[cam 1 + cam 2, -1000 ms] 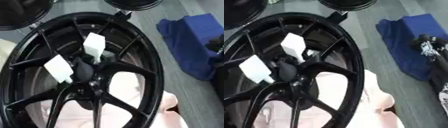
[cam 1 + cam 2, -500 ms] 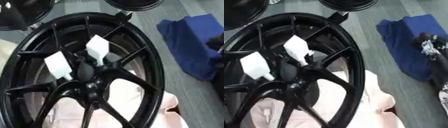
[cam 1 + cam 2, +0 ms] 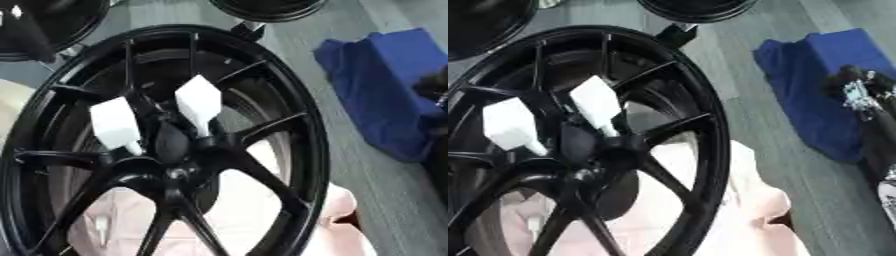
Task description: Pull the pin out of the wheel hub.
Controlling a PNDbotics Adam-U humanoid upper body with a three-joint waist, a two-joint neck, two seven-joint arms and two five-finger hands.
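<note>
At the left and centre of the view, a black spoked wheel hub (image 3: 166, 150) lies on a pale pink cloth (image 3: 254, 210) that shows through the spokes. Two white pins sit near its middle: the left pin (image 3: 115, 125) and, just beside it to the right, the right pin (image 3: 199, 102), both tilted with their narrow ends down at the centre boss. Beyond the rim, other dark wheels (image 3: 267, 7) show at the top edge. Right of the hub, on the grey floor (image 3: 297, 45), lies a crumpled blue cloth (image 3: 820, 85). At the far right edge the right hand (image 3: 859, 90) shows as a dark and silver shape over the blue cloth; I cannot tell whether its fingers are straight or curled. The left hand shows as a dark shape at the top left corner.
</note>
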